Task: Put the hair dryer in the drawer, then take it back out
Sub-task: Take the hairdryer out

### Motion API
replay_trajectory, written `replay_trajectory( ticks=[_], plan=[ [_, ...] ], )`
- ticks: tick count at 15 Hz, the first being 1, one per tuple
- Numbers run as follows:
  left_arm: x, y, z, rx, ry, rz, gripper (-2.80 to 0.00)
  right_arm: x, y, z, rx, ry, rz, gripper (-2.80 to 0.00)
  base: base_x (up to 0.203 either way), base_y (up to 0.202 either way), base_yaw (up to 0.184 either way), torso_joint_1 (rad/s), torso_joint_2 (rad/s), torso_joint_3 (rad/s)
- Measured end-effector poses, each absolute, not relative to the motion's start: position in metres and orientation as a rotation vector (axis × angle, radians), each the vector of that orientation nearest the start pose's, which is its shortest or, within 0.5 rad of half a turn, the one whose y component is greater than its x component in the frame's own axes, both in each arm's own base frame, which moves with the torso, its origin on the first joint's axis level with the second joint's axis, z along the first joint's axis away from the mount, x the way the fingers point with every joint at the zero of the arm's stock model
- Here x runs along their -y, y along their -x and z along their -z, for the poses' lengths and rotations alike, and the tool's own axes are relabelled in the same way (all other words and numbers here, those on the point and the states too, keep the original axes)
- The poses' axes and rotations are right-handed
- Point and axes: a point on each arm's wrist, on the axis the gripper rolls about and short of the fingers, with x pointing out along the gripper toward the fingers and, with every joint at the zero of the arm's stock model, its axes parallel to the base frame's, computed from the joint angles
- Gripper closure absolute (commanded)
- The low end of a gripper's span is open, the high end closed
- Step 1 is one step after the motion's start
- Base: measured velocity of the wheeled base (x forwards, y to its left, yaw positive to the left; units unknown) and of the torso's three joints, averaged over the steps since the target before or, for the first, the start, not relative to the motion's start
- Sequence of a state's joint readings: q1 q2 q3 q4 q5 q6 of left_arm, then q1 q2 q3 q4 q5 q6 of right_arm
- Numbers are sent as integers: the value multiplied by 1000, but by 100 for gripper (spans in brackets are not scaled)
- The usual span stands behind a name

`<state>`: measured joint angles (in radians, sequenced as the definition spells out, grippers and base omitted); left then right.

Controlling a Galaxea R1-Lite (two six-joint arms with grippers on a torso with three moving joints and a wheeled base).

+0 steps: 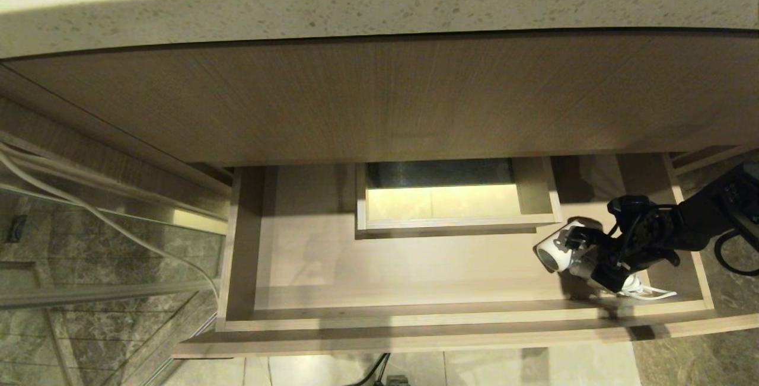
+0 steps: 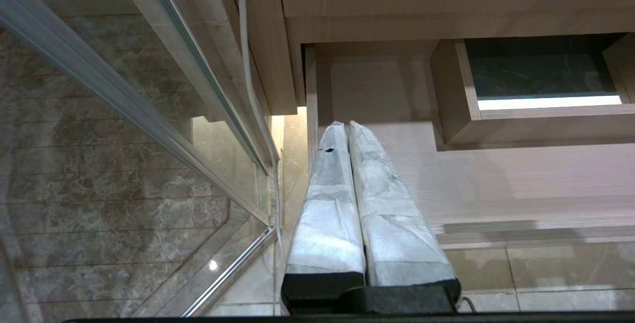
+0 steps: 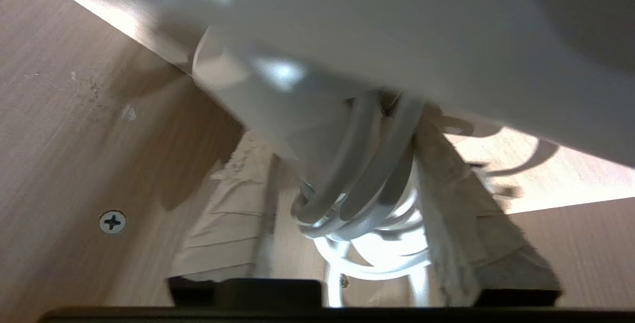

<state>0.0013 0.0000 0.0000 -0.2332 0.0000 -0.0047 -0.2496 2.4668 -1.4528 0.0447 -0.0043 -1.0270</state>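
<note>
Speckled countertop, marble floor

We see the drawer in matt light-brown wood-grain laminate, a metal cross-head screw set in its floor. Inside it the hair dryer is smooth glossy white plastic. Above the drawer runs a speckled stone-look counter edge. Beside the drawer stand polished marble tiles and clear glass.

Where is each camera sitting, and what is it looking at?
Head view: up on the robot's head, looking down into the open drawer; right gripper at the hair dryer.
Left wrist view: behind the left gripper, facing the drawer's left end.
Right wrist view: behind the right gripper, fingers either side of the dryer's cord.
Shared: head and left wrist both show the drawer's cutout.
</note>
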Motion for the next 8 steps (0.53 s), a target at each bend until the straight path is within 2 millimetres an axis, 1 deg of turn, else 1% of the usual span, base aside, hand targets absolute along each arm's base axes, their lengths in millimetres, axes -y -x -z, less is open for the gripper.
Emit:
replay_trajectory(
  ticks=[3,8],
  plan=[
    [0,26,-99,233,4,-1,0,109,-426,10,-1064,794,-326,0,0,0,0,0,0,0],
    [0,26,-99,233,5,-1,0,110,-430,6,-1038,805,-313,0,0,0,0,0,0,0]
  ],
)
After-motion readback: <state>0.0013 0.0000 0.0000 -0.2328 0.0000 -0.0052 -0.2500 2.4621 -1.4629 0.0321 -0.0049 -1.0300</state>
